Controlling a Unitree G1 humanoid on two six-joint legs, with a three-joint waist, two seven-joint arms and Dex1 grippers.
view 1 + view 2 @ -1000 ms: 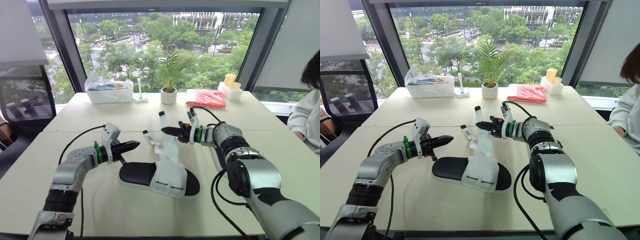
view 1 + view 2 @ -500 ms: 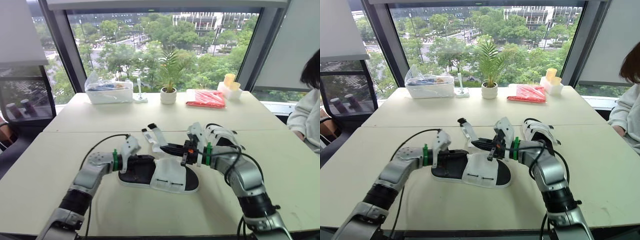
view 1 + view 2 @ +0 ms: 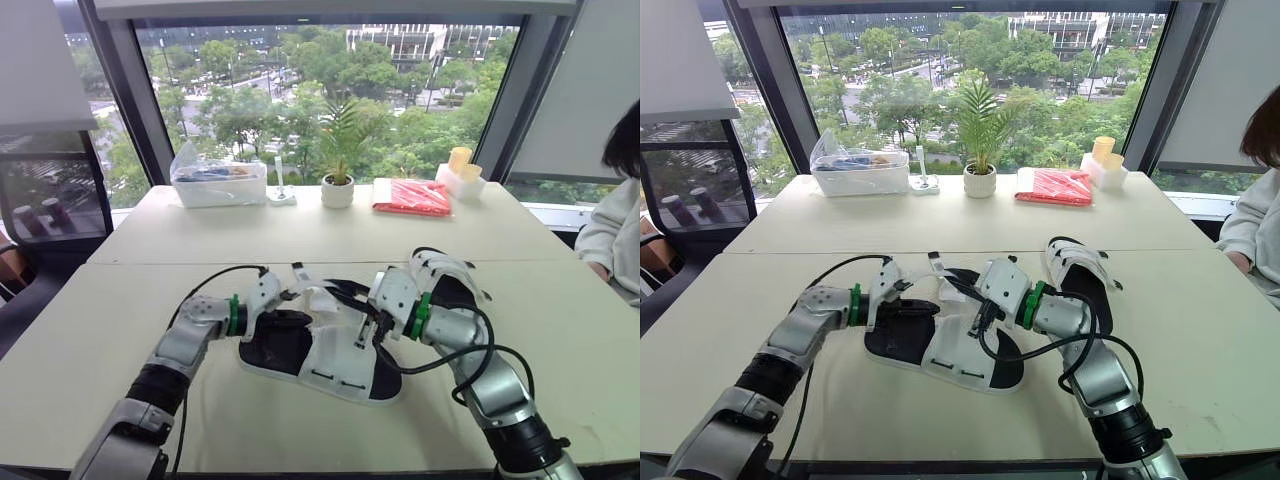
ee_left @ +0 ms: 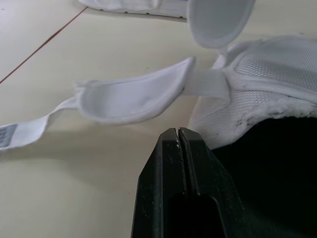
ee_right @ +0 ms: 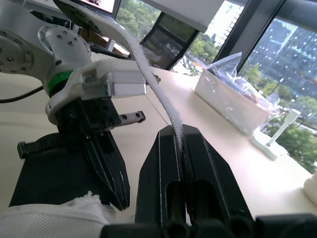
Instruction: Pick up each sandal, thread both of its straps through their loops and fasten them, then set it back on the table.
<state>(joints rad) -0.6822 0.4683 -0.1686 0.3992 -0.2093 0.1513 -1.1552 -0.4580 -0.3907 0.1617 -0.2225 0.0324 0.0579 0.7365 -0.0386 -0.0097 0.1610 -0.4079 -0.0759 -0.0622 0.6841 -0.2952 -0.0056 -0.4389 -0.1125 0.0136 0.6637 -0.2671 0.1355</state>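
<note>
A sandal (image 3: 320, 352) with a black footbed and white upper lies on the table (image 3: 150, 420) in front of me. My left gripper (image 3: 286, 298) is shut with nothing between its fingers; its tip (image 4: 178, 133) sits just short of the white upper's edge (image 4: 247, 99), over the black footbed. My right gripper (image 5: 176, 133) is shut on a thin white strap (image 5: 143, 64) of this sandal, which rises up out of its fingers. That gripper (image 3: 978, 318) hovers over the sandal's middle. A second sandal (image 3: 447, 282) lies behind my right arm.
At the far side of the table stand a clear plastic box (image 3: 217, 183), a small potted plant (image 3: 338, 188), a red packet (image 3: 413, 197) and yellow cups (image 3: 460, 168). A person (image 3: 620, 225) sits at the right edge. Cables trail from both wrists.
Both arms have come in from mid-air to the sandal. My right gripper now holds a strap over the sandal's middle, and my left gripper has pushed in at the upper's edge.
</note>
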